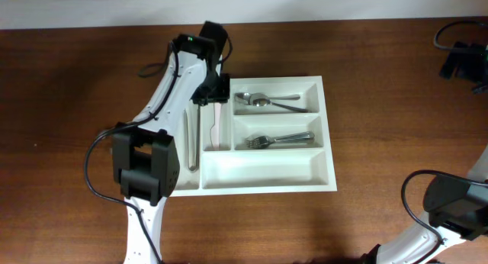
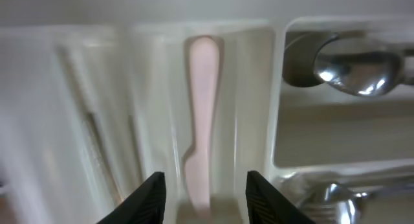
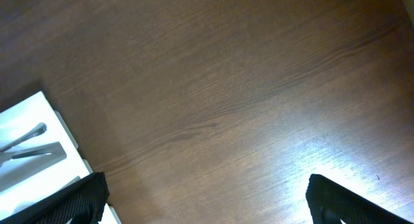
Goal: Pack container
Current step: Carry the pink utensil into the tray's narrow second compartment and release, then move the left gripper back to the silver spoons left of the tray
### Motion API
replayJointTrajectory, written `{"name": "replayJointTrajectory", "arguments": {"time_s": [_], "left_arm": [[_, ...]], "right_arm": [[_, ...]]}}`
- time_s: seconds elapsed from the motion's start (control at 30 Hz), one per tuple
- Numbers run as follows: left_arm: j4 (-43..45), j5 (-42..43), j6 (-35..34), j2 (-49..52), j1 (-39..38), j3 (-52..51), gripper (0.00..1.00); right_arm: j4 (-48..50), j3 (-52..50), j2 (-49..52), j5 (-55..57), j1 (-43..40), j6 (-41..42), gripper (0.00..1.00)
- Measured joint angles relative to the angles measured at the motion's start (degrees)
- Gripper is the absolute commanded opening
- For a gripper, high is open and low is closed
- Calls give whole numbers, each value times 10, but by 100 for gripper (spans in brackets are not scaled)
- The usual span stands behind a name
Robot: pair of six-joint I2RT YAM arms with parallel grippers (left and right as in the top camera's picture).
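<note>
Left claw [image 2: 205, 185] parted, seemingly clear of pale knife [image 2: 202, 88], over narrow compartment of container [image 1: 267, 171]

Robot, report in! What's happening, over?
Left hand open above pale plastic knife lying in white plastic cutlery tray. Right hand open over wooden table. Nothing blocking.

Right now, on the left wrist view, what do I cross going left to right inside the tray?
Blurred metal utensil in the container's left narrow slot → pale plastic knife in the next narrow slot → spoon in the wider compartment at the right.
</note>
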Motion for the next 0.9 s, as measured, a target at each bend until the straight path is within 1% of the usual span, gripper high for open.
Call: {"name": "replayJointTrajectory", "arguments": {"time_s": [0.07, 0.2, 0.23, 0.3, 0.37, 0.4, 0.43, 0.5, 0.6, 0.67, 0.7, 0.73, 0.8, 0.83, 0.9], "left_arm": [[-21, -17, -15, 0, 1, 35, 43], [-34, -36, -84, -11, 19, 75, 43], [-40, -38, -113, -18, 30, 76, 50], [-55, -44, -191, -36, 67, 76, 68], [-76, -48, -287, -46, 106, 80, 76], [-82, -49, -320, -48, 123, 80, 82], [-85, -49, -351, -49, 137, 80, 84], [-85, -50, -439, -49, 171, 80, 86], [-85, -52, -514, -49, 184, 80, 85], [-85, -56, -546, -49, 187, 80, 82], [-85, -60, -569, -49, 189, 80, 82], [-85, -62, -566, -49, 189, 80, 82], [-88, -63, -534, -49, 188, 80, 82], [-91, -64, -513, -49, 186, 80, 83], [-98, -64, -449, -49, 179, 80, 82]], "right_arm": [[0, 0, 0, 0, 0, 0, 99], [0, 0, 0, 0, 0, 0, 99], [0, 0, 0, 0, 0, 0, 99], [0, 0, 0, 0, 0, 0, 99], [0, 0, 0, 0, 0, 0, 99], [0, 0, 0, 0, 0, 0, 99], [0, 0, 0, 0, 0, 0, 99], [0, 0, 0, 0, 0, 0, 99], [0, 0, 0, 0, 0, 0, 99], [0, 0, 0, 0, 0, 0, 99], [0, 0, 0, 0, 0, 0, 99], [0, 0, 0, 0, 0, 0, 99], [0, 0, 0, 0, 0, 0, 99], [0, 0, 0, 0, 0, 0, 99], [0, 0, 0, 0, 0, 0, 99]]}}
